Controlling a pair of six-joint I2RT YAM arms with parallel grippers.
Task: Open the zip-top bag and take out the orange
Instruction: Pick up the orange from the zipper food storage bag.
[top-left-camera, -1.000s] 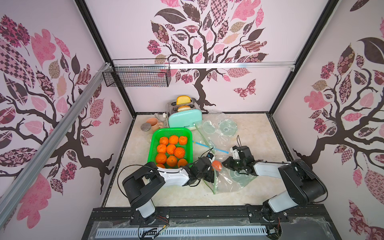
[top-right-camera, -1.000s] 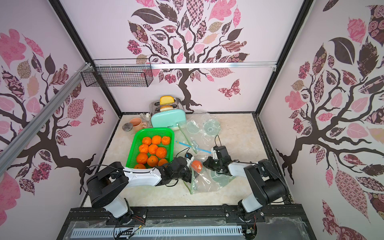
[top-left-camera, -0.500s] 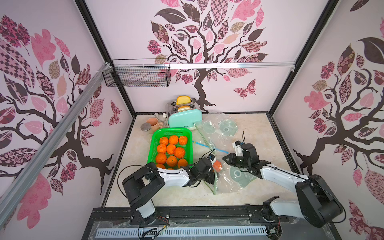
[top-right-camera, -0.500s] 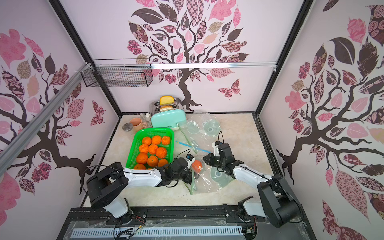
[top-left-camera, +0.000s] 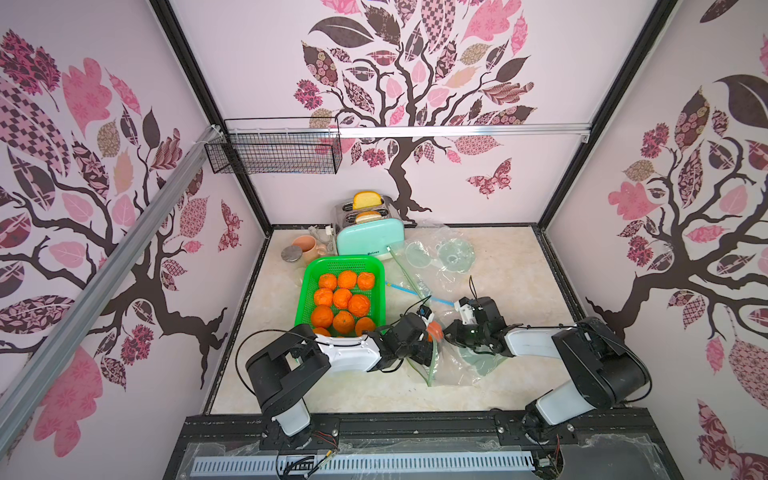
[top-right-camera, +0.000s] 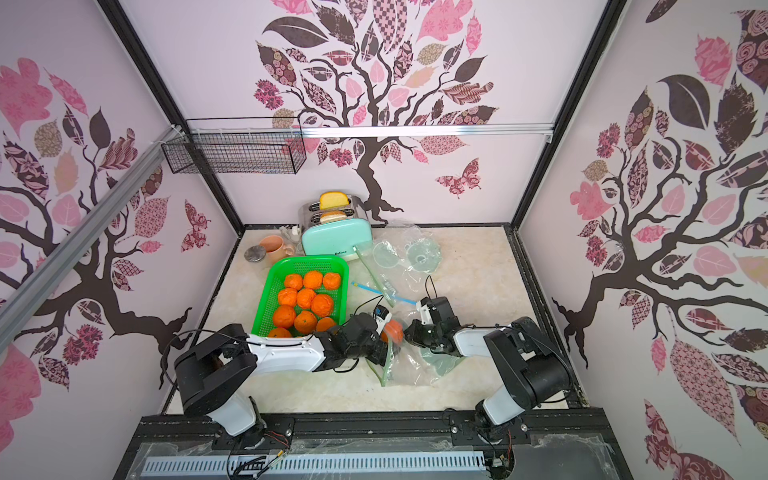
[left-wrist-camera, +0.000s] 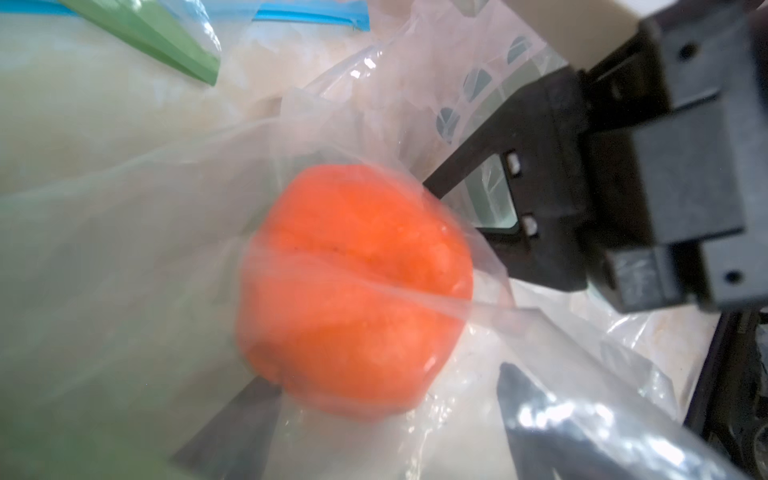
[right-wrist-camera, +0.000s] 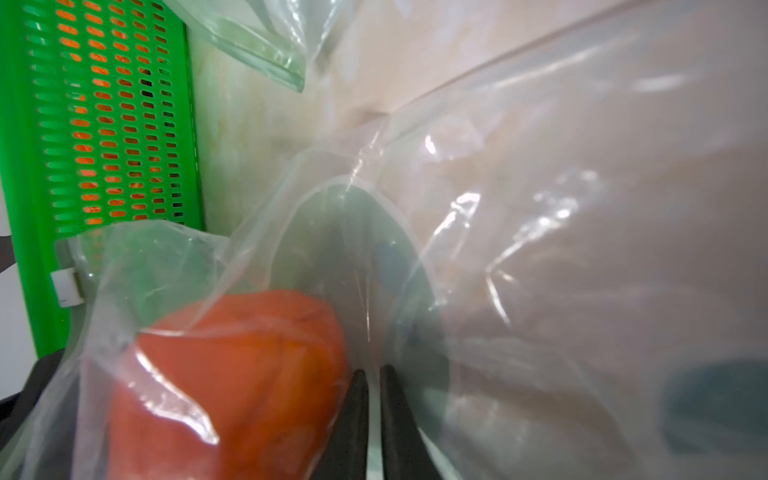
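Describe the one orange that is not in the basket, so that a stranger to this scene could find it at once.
Find the green basket of oranges on the pale table. Just past its near right corner, the orange sits between the left end effector and the right end effector. Unlike the bare basket fruit, it is alone and wrapped in a clear zip-top bag.
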